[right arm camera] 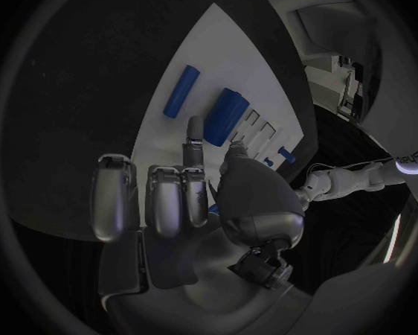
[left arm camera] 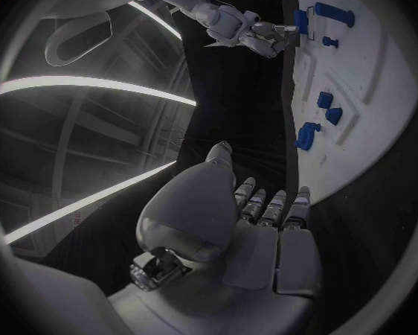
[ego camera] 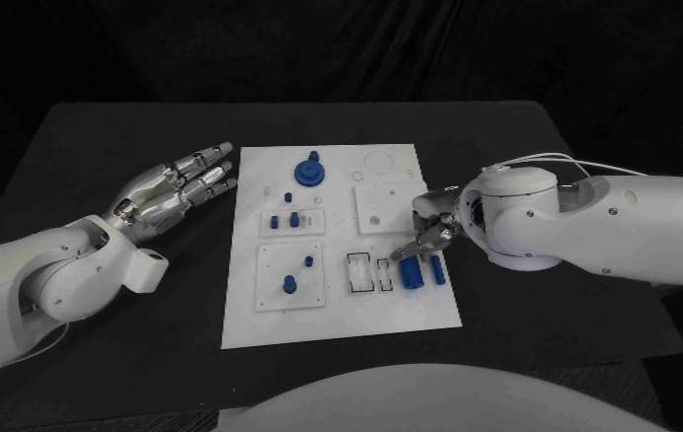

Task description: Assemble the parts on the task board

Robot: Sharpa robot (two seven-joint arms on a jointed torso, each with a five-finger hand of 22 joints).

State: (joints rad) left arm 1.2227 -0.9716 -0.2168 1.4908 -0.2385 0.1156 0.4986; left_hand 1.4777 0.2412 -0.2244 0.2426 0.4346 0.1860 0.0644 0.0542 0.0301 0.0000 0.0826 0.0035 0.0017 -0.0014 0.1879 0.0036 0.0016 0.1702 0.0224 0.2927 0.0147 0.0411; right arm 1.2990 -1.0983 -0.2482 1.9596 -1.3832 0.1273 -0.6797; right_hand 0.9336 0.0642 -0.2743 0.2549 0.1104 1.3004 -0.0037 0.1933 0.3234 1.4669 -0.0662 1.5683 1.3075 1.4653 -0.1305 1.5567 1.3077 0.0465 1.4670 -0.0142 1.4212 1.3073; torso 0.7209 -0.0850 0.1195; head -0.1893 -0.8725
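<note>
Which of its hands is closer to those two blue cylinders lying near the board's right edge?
The right hand. Its fingertips hover just beside the two blue cylinders, above the task board. The left hand is off the board's left side, over the black table, fingers extended.

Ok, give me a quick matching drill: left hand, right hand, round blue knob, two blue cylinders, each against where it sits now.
Things:
1 left hand
2 right hand
3 round blue knob
4 two blue cylinders

Places:
A far end of the task board
B off the board, fingers spread
C just below the right hand
D over the board's right edge

Pairs: 1-B, 2-D, 3-A, 4-C
</note>
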